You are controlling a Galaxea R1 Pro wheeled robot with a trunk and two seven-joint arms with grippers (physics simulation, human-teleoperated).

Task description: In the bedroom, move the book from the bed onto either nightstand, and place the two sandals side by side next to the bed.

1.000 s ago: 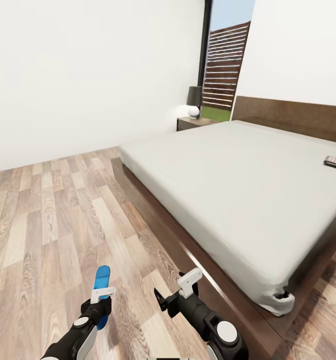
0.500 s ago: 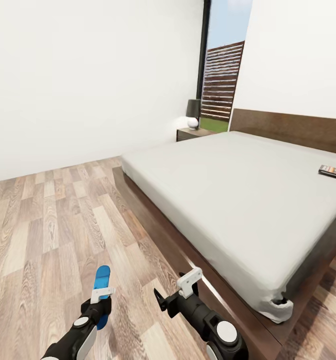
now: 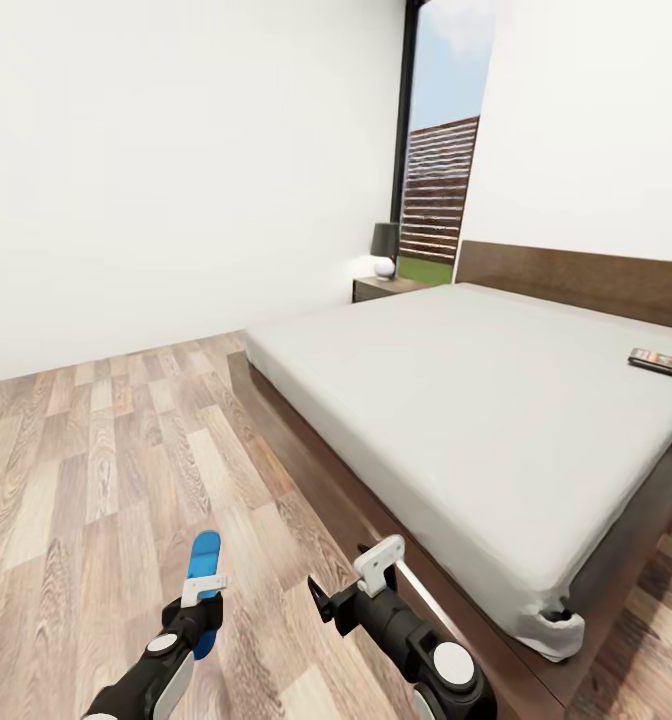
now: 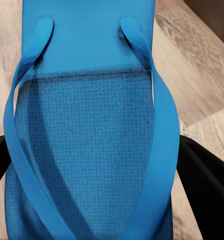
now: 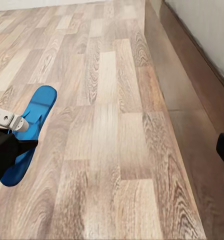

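Head view: left pincer (image 3: 205,587) grips sandal (image 3: 205,560) — arm low.

sandal (image 3: 206,556): bright blue, tiny dots
bed (image 3: 496,400): light grey top, dark brown frame
floor (image 3: 96,460): brown wood planks
wall (image 3: 176,160): white

book (image 3: 662,362) lettering too small | bed (image 3: 496,400) cut at right edge | sandal (image 4: 87,130) cropped
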